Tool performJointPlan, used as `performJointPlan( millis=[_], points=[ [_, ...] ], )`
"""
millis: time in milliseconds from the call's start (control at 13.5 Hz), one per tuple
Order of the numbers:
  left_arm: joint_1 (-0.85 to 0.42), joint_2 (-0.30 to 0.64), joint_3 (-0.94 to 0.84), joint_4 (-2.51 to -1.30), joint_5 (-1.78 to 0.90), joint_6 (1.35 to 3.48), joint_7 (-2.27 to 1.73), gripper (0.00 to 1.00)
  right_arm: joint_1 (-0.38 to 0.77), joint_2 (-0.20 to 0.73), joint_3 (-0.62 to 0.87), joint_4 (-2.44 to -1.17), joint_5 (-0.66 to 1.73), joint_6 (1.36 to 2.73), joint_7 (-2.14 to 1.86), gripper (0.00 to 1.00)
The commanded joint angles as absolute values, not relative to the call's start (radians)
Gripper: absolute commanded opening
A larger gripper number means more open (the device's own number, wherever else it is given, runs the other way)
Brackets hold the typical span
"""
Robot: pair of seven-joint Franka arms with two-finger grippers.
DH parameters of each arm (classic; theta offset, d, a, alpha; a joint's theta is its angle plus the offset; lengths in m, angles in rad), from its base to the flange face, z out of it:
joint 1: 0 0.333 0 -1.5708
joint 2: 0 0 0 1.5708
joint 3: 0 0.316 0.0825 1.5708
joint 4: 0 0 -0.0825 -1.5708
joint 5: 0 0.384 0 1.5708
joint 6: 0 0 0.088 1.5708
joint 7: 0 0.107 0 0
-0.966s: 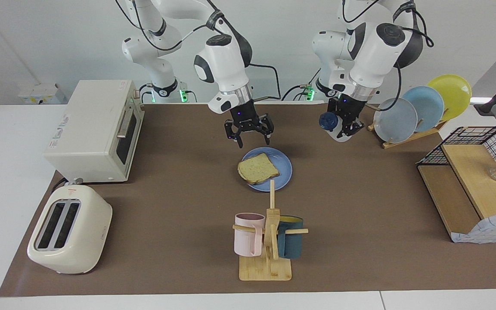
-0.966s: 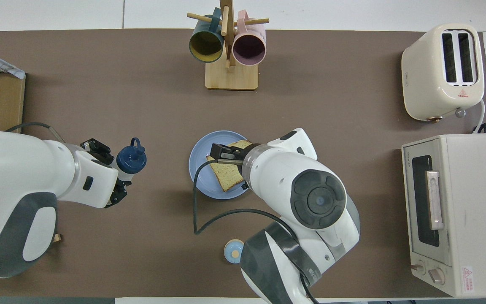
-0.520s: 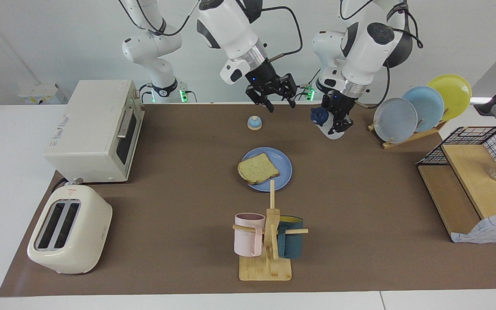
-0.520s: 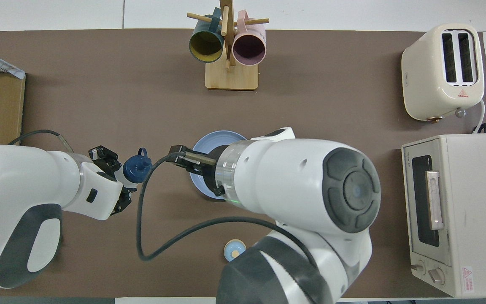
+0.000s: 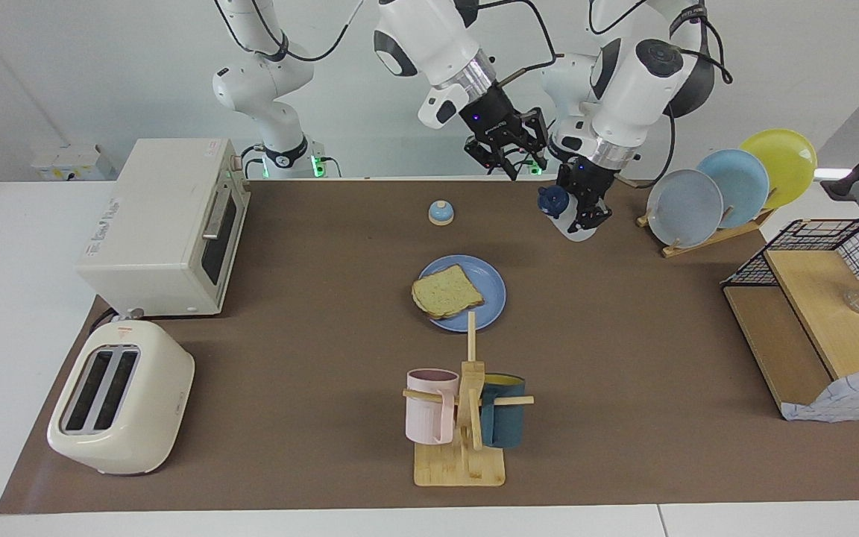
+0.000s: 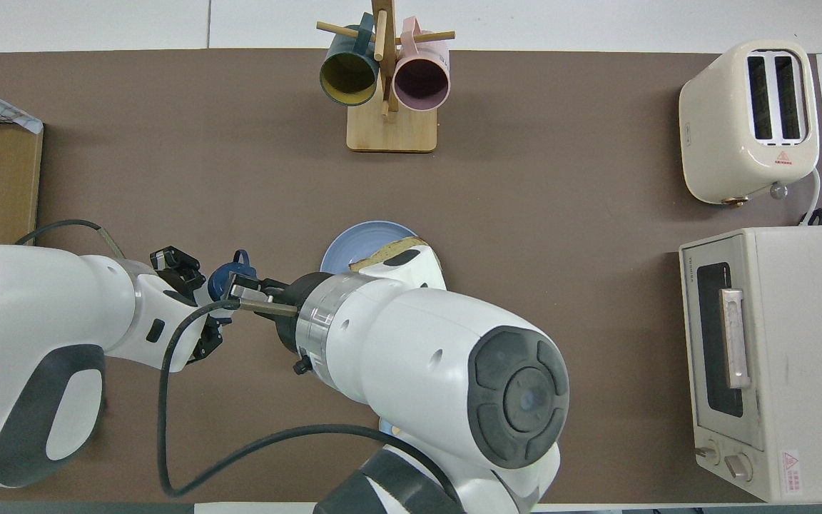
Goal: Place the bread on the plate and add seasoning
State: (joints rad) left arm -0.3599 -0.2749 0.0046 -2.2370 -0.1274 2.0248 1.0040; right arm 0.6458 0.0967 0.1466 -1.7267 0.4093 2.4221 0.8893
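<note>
The brown table [image 5: 623, 418] fills most of the facing view. On it, at the left of that frame, stand a cream oven [image 5: 161, 224] and below it a cream toaster [image 5: 120, 399]. At the right edge sits a wooden shelf with a wire basket [image 5: 821, 313], and above it a rack of upright plates [image 5: 731, 186]. At lower centre a wooden mug stand [image 5: 463, 421] carries a pink mug and a dark teal one.

In the middle of the frame lies the blue plate [image 5: 491, 287], flat on the table, and the slice of bread [image 5: 446, 291] rests on it, covering the plate's left part.

In the upper centre right, the left gripper [image 5: 584, 210] is clamped on the seasoning bottle [image 5: 565, 212], holding it tilted in the air over the table's top edge, its dark blue cap [image 5: 552, 201] pointing to the frame's left. The right gripper [image 5: 513, 153] hangs raised just above and left of the bottle, apart from it, its fingers partly spread and holding nothing.

A small blue bell [image 5: 441, 212] sits on the table above the plate.
</note>
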Motion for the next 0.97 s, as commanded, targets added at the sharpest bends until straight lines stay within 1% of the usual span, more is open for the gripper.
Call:
performJointPlan(
  millis=[0,223,446,669,892],
  points=[
    [-0.364,-0.304,0.012,-2.267,-0.149,2.045,1.029,0.00,0.635,0.136,0.152,-1.669,0.373,2.427,0.887,0.50],
    [-0.364,-0.304,0.012,-2.266,-0.147,2.045,1.029,0.00,0.623,0.161,0.152,-1.638,0.367,2.434,0.884,0.50],
    [-0.364,-0.304,0.012,-2.266,-0.149,2.043,1.029,0.00,0.635,0.170,0.152,-1.644,0.359,2.441,0.882,0.50],
    [-0.364,-0.302,0.012,-2.264,-0.147,2.045,1.029,0.00,0.640,0.173,0.152,-1.657,0.356,2.442,0.880,0.43],
    [-0.364,-0.302,0.012,-2.264,-0.147,2.045,1.029,0.00,0.641,0.186,0.152,-1.649,0.356,2.445,0.882,0.41]
  ],
)
